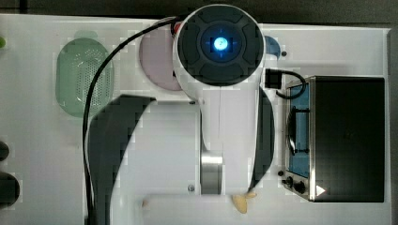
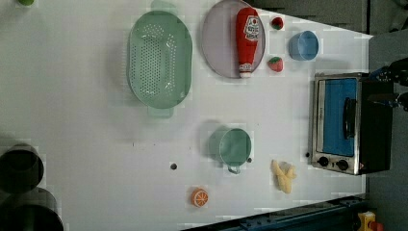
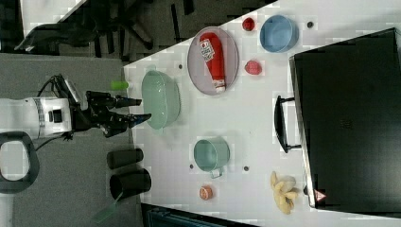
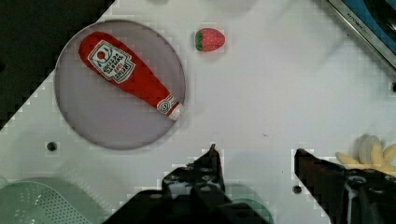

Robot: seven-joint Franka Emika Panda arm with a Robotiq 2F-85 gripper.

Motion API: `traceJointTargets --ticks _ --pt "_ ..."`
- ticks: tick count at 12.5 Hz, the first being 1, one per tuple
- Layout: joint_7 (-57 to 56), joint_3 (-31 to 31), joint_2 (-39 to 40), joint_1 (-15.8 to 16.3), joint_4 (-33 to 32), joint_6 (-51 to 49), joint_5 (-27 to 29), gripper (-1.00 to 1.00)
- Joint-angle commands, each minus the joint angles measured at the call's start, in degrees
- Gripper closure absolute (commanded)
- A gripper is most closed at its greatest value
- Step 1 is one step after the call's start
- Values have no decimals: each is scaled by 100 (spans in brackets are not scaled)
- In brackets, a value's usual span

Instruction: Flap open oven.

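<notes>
Oven (image 2: 344, 124) door looks closed; pincer (image 3: 135, 109) spread, well apart from it.

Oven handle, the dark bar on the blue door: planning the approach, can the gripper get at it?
Probably yes: the open gripper hangs above the table, and nothing stands before the dark bar handle.

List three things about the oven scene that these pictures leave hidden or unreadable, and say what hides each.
1. The oven interior: in the left view the closed blue-tinted door hides it.
2. The knob markings: too small to read in the top view.
3. The mug and part of the plate: in the top view the arm covers them.
The claw hangs open above the table.
</notes>
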Motion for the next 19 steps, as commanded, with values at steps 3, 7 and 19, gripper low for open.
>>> traceJointTargets --ticks 3,7,19 --pt "-184 -328 -1662 -140 -1167 -420 -20 -99" --pt "-183 -330 -1662 -141 -1168 -419 -20 -100" --pt "-1513 -835 -1548 -316 -1463 -362 -26 65"
